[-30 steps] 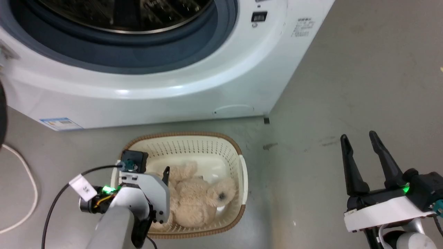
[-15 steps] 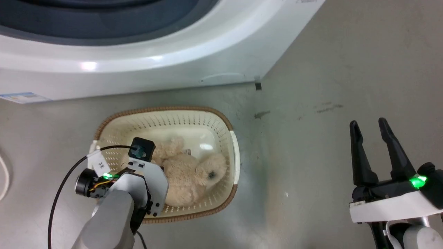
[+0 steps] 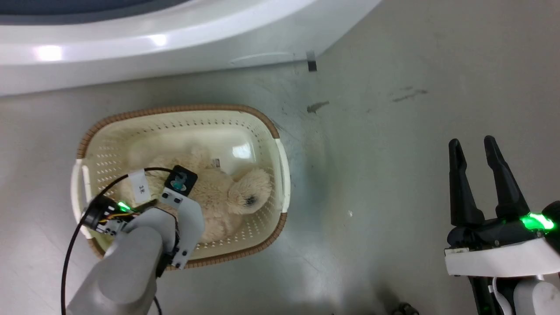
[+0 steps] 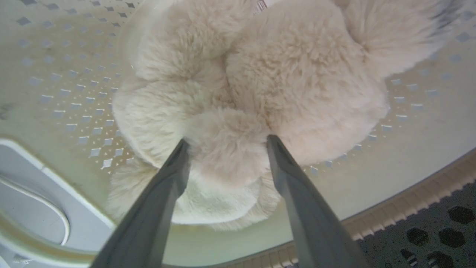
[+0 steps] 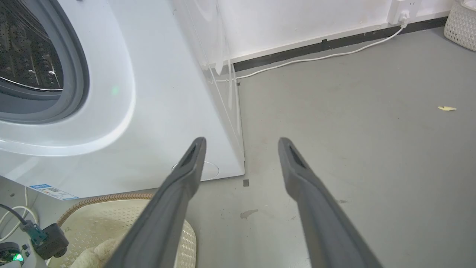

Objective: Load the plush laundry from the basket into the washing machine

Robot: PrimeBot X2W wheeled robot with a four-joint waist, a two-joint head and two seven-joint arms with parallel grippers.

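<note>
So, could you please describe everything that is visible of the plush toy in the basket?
The plush laundry is a cream-beige stuffed toy with long shaggy fur, rounded limbs and a round head bearing a small dark mark. It lies slumped inside the basket, head toward the robot's right. The open left gripper straddles one rounded limb, fingertips at the fur, not closed.

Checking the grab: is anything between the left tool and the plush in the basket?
Nothing visible does. The open left tool is down inside the basket, its fingers on either side of a lobe of the plush.
</note>
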